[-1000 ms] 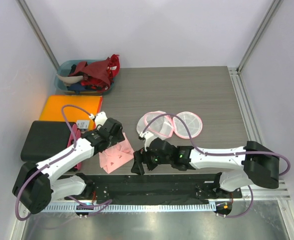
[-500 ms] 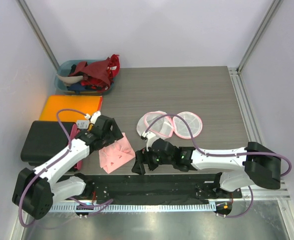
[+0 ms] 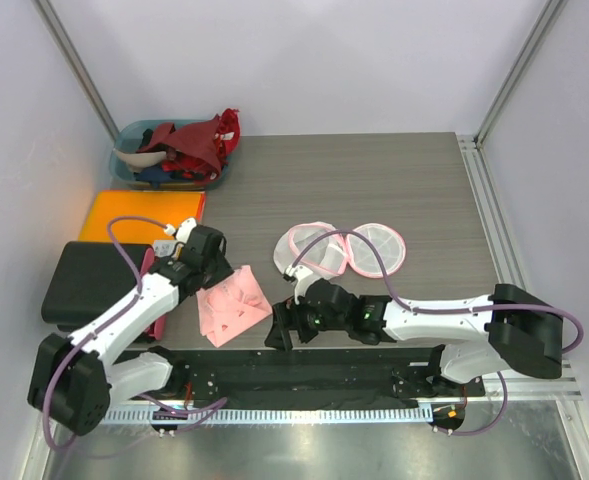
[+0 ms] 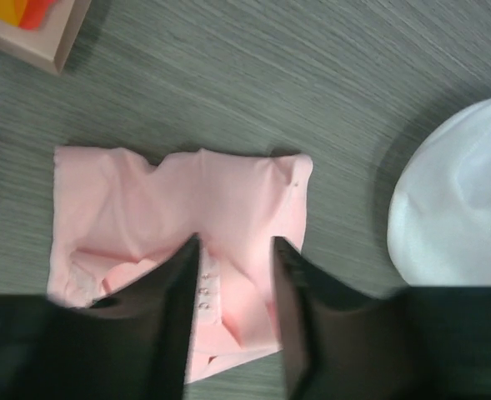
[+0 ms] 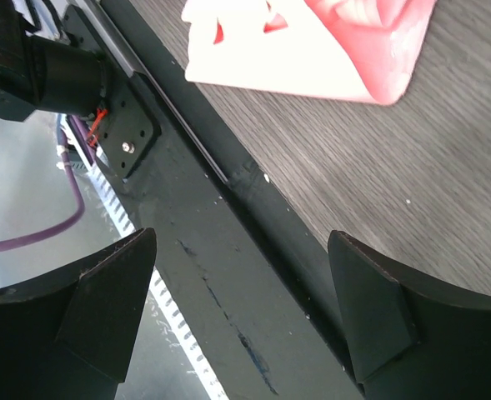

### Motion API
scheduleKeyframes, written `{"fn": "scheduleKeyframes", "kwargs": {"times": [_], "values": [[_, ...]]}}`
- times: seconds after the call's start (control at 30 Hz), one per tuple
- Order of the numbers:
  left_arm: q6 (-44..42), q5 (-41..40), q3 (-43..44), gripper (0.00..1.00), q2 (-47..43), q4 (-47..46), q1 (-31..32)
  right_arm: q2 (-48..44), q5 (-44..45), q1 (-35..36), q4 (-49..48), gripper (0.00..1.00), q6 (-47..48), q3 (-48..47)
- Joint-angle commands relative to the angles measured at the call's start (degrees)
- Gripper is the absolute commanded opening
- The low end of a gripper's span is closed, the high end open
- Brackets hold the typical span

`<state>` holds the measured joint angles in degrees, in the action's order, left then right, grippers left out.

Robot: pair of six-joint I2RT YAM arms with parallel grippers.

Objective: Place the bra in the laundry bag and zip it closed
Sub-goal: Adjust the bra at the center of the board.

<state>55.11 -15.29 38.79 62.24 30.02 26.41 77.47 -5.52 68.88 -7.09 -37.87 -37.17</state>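
**Top view.** Over the last second your left gripper (image 3: 216,276) has drawn a little to the left over the bra (image 3: 236,310), and its jaws, fully spread a moment ago, have come in to a narrow gap. The bra's far corner has hardly moved. Your right gripper (image 3: 277,330) has hardly shifted and hovers just beside the bra's right edge. I judge the pick-up to be in progress: nothing is lifted and nothing is in the bag.

Count:
- one bra
- one laundry bag (image 3: 346,249), lying unzipped as two round halves, right of the bra and apart from it
- one teal bin (image 3: 124,135) of clothes at the far left
- one orange board (image 3: 139,215)
- one black case (image 3: 84,280)
- two arms

**Left wrist.** The bra (image 4: 178,200) lies folded flat. The left gripper (image 4: 235,275) straddles the hook strip, with cloth showing between its two fingers (image 4: 291,300). I cannot tell whether they pinch it yet. One white curve of the laundry bag (image 4: 458,208) shows at the right.

**Right wrist.** The right gripper (image 5: 237,317) stands wide with nothing between its jaws, above the black base rail (image 5: 228,275). The bra (image 5: 328,50) lies beyond it, untouched
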Motion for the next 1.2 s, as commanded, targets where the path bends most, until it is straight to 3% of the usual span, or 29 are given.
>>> {"fn": "scheduleKeyframes", "kwargs": {"times": [0.0, 0.07, 0.1, 0.17, 0.3, 0.4, 0.6, 0.93, 1.17], "values": [[-1.93, -2.2, 4.97, 0.2, 8.39, -5.33, -1.97, -2.24, -0.19, 0.37, -4.15, 0.88, -1.77, 1.74], [-2.55, -3.68, 7.87, 0.11, 14.19, -3.49, -2.77, -1.19, 0.42, 0.64, -4.68, 0.82, -2.38, 1.75], [-2.47, -4.04, 8.75, 0.07, 15.71, -2.87, -3.03, -0.49, 1.12, 1.51, -5.55, 0.71, -2.3, 1.83], [-2.64, -4.31, 10.87, 0.0, 18.34, -1.11, -3.21, 3.46, 5.24, 2.74, -7.4, 0.61, -2.12, 1.57], [-2.64, -6.86, 10.87, 0.0, 20.82, -1.46, -3.39, 11.02, 15.78, 7.22, -10.39, 0.33, -1.34, -2.99], [-2.38, -9.31, 10.61, 0.01, 20.56, 0.21, -3.47, 16.47, 20.81, 8.99, -12.33, 0.23, -0.98, -5.88], [-1.33, -12.31, 8.5, 0.05, 21.08, 0.21, -4.88, 23.94, 25.02, 8.99, -16.02, 0.14, -1.42, -9.06], [4.04, -10.91, 2.36, 0.06, 18.36, 0.57, -4.88, 26.77, 28.98, 7.23, -17.08, 0.11, -4.49, -9.41], [5.88, -8.44, -2.57, 0.06, 12.74, 0.39, -4.88, 27.47, 26.0, 3.46, -19.45, 0.11, -4.5, -8.45]]}}
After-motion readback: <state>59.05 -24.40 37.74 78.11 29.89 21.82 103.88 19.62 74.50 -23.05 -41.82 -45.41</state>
